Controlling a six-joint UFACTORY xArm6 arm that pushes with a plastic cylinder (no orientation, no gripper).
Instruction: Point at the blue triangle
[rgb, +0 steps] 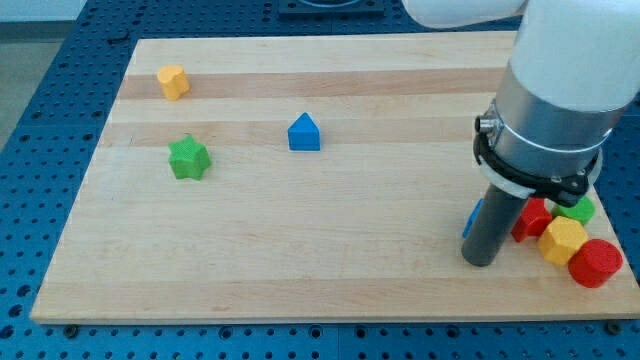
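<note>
The blue triangle (304, 133) sits on the wooden board (300, 240), left of centre in the upper half of the view. My tip (480, 261) rests on the board at the lower right, far to the right of and below the blue triangle. A small blue block (469, 220) shows just behind the rod's left edge, mostly hidden; its shape cannot be made out.
An orange block (173, 81) lies at the upper left. A green star (188, 158) lies left of the blue triangle. Beside my tip on the right are a red block (531, 219), a yellow block (562, 240), a red cylinder (596, 263) and a green block (577, 210).
</note>
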